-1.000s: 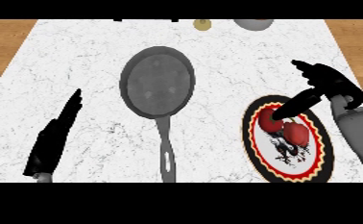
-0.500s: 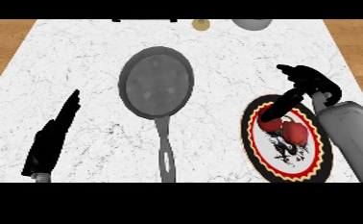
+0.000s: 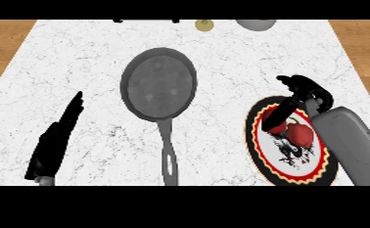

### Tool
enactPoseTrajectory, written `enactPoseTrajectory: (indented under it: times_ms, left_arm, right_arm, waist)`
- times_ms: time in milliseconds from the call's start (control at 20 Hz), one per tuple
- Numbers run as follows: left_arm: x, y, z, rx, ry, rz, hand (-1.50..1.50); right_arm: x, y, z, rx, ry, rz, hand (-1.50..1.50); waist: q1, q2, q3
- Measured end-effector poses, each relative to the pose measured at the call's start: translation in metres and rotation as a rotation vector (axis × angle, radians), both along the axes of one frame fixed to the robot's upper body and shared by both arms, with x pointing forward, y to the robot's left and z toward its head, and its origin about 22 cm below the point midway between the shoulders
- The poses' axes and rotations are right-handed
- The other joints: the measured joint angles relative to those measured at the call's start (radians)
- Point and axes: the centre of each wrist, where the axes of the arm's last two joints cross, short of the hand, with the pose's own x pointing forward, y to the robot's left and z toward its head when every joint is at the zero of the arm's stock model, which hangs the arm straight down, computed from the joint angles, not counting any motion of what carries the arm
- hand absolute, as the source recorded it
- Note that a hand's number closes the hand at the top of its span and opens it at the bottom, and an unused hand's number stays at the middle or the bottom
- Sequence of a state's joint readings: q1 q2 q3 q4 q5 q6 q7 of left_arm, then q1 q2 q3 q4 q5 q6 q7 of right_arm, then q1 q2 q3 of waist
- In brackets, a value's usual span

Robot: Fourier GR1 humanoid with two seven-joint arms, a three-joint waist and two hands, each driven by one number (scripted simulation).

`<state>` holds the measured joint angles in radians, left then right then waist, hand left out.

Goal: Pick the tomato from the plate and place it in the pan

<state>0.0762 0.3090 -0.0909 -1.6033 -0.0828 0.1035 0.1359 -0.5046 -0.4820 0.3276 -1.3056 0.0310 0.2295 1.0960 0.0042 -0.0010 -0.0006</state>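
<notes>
Tomato (image 3: 300, 133) lies where it was a second ago, on the plate (image 3: 259, 154) at the right of the table (image 3: 224, 51), well apart from the pan (image 3: 159, 82). The right robot hand (image 3: 302, 91) has moved: it has slid leftward over the plate's far rim. One of its fingers (image 3: 278, 118) now reaches down just beside the tomato's left flank. The fingers are spread and curved, closed on nothing. The grasp looks about to begin; lift and carry remain. The left robot hand (image 3: 56, 141) rests open near the table's left edge.

Red tomato (image 3: 301, 133) on plate (image 3: 269, 166), grey pan (image 3: 159, 82) apart
</notes>
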Motion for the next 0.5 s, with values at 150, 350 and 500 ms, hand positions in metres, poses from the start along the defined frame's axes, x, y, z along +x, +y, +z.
enactPoseTrajectory:
  times_ms: [150, 350, 500]
  left_arm:
    - [0.001, -0.001, 0.002, 0.0, -0.001, -0.001, 0.0]
    - [0.003, 0.0, -0.003, 0.0, 0.0, -0.001, 0.0]
    - [0.0, 0.003, -0.001, -0.002, 0.001, 0.0, 0.0]
  right_arm:
    - [0.002, -0.003, -0.003, 0.0, 0.017, -0.008, -1.5]
    - [0.003, 0.0, -0.018, -0.013, 0.052, -0.005, -1.5]
    - [0.0, 0.0, -0.029, -0.017, 0.072, -0.004, -1.5]
  waist:
    - [0.0, 0.0, 0.0]
    - [0.001, 0.001, 0.0]
    - [0.001, 0.001, 0.0]
